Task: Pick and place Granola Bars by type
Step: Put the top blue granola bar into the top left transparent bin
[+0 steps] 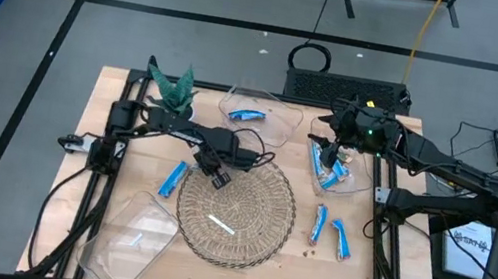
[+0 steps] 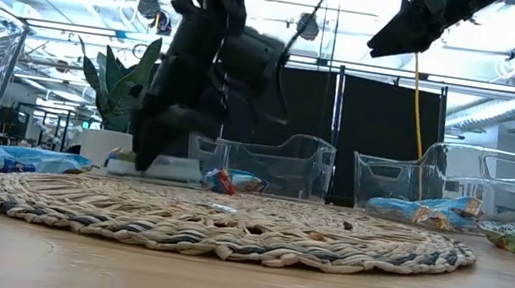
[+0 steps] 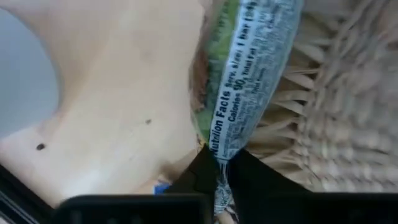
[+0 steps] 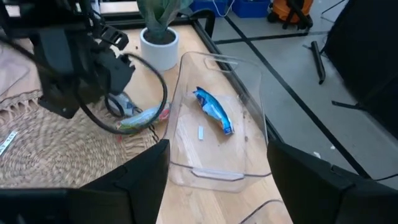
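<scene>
A green and silvery granola bar (image 3: 249,68) lies across the far left edge of the round woven mat (image 1: 256,247); the right wrist view shows this bar (image 4: 142,118) too. My left gripper (image 1: 218,179) stands over it, pointing steeply down and shut on its near end. My right gripper (image 1: 329,159) hangs open, high above a clear bin (image 1: 355,183) holding several blue bars. One blue bar (image 1: 172,179) lies on the table left of the mat. Two more blue bars (image 1: 318,224) lie to the mat's right. Another blue bar (image 4: 214,111) lies in the far clear bin (image 4: 249,93). My left gripper pinches the bar's flat crimped end (image 3: 219,158) between its two fingers (image 3: 199,174). The fingers come from above, pointing steeply down. The rest of the bar runs away from the fingers and rests on the mat's edge and the wood beside it.
A thin white stick (image 1: 220,223) lies on the mat. An empty clear bin (image 1: 126,236) stands at the near left and a potted plant (image 1: 173,89) at the far left. Black frame rails run along the table's left and right sides.
</scene>
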Tool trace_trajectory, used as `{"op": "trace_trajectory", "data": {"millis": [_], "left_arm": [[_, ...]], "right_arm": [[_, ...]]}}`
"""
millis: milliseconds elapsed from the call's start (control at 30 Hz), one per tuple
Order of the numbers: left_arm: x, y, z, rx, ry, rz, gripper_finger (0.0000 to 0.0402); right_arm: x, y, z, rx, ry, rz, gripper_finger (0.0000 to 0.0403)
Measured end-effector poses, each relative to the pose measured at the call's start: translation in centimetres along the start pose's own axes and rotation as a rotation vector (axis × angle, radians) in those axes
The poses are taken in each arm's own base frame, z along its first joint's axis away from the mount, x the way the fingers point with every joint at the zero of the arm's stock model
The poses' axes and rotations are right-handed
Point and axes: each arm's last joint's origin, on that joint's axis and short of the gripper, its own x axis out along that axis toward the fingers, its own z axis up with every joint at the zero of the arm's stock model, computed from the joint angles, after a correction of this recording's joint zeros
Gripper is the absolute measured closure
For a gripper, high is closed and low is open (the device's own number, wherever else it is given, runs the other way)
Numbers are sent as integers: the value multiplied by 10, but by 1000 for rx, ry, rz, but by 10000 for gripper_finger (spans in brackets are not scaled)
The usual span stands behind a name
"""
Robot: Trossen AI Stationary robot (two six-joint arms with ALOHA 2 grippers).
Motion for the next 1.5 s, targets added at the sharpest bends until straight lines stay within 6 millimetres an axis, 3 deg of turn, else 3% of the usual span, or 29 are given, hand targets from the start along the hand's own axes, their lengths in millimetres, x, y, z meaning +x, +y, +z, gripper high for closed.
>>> {"op": "trace_trajectory", "data": {"millis": [233,400,533,633,800,1000,1300,1400,1500], "left_arm": [[-68,37,-13,-116,-165,-162,381],[-133,75,-14,-152,-399,-276,391],[-167,101,15,-141,-604,-317,393],[-176,114,43,-103,-679,-319,393],[-164,111,92,70,-693,-266,394],[-121,84,129,292,-608,-193,394],[-61,57,155,430,-480,-174,393],[-55,55,157,460,-470,-150,363],[-61,59,155,455,-489,-119,313]], "right_arm": [[0,0,4,-9,-43,-7,140],[0,-1,8,8,-79,-12,140],[0,-1,8,24,-83,-13,140],[0,-1,7,62,-69,-11,140],[0,-1,6,70,-60,-11,140],[0,-1,6,84,-59,-12,140],[-1,-1,6,90,-65,-12,140],[-1,-1,7,91,-72,-10,140],[-1,-1,7,90,-72,-8,140]]}}
